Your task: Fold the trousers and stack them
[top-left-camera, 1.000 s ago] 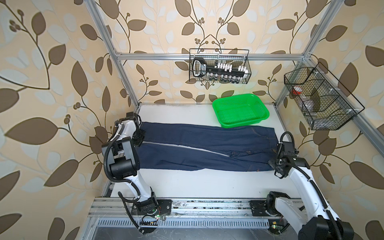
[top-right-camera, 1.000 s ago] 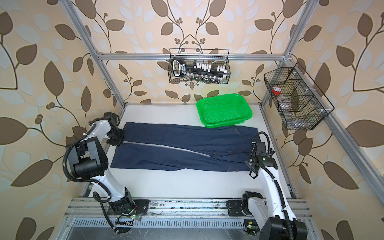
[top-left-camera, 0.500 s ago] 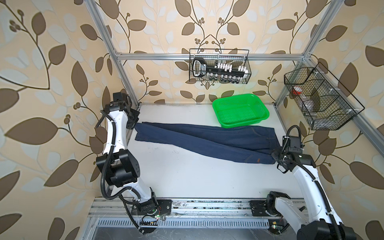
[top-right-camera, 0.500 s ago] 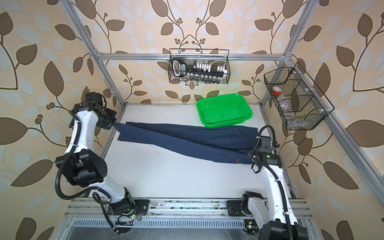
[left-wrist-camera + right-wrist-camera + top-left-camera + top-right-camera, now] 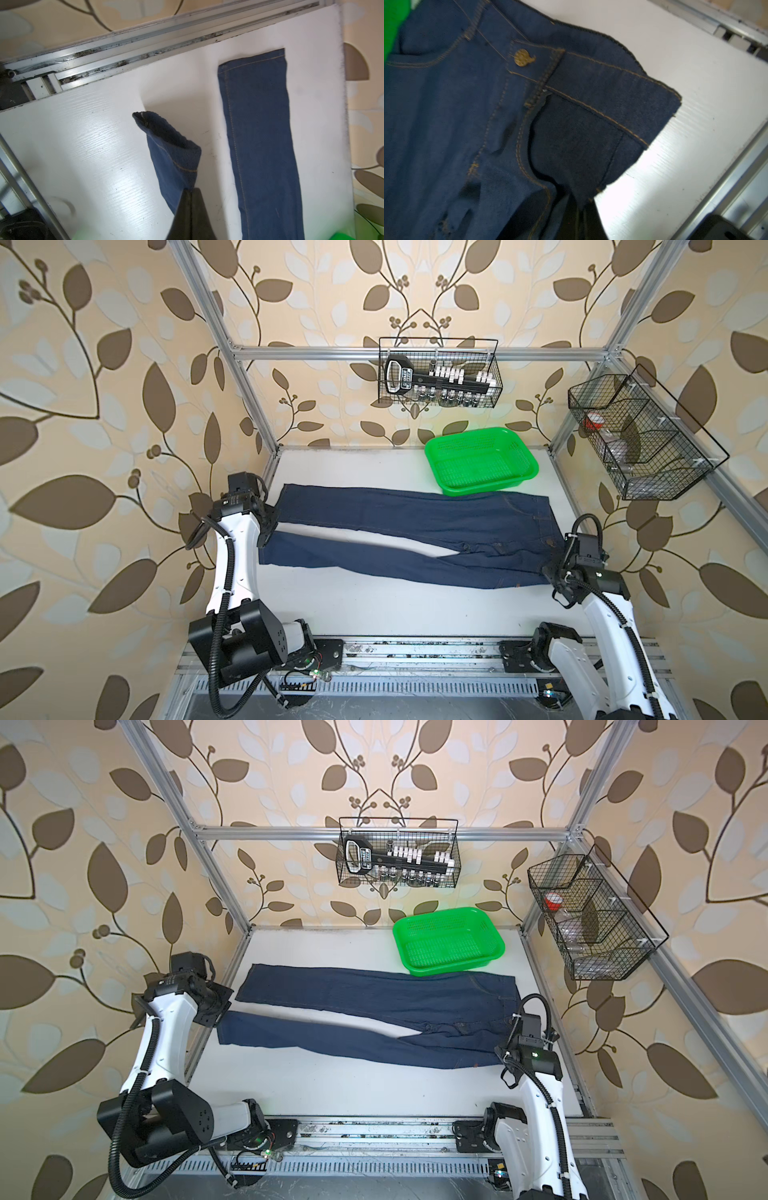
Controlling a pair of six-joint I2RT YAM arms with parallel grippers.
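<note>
The trousers (image 5: 415, 539) (image 5: 374, 1011) are dark navy jeans lying on the white table, waist to the right, legs spread in a narrow V toward the left. My left gripper (image 5: 266, 531) (image 5: 222, 1011) (image 5: 190, 189) is shut on the cuff (image 5: 172, 145) of the near leg, which hangs slightly lifted. The far leg (image 5: 259, 124) lies flat. At the near right, my right gripper (image 5: 548, 568) (image 5: 500, 1052) (image 5: 579, 207) is shut on the near corner of the waistband, which is lifted. A brass button (image 5: 521, 57) shows on the waistband.
A bright green basket (image 5: 486, 487) (image 5: 453, 968) stands at the back right, its front edge touching the trousers. A wire basket (image 5: 440, 377) hangs on the back wall and another (image 5: 640, 439) on the right wall. Aluminium frame rails border the table.
Half a second ago the near leg was raised across the far one, the left gripper high at the back left. Now both grippers have come forward and down, and the near leg has split from the far one.
</note>
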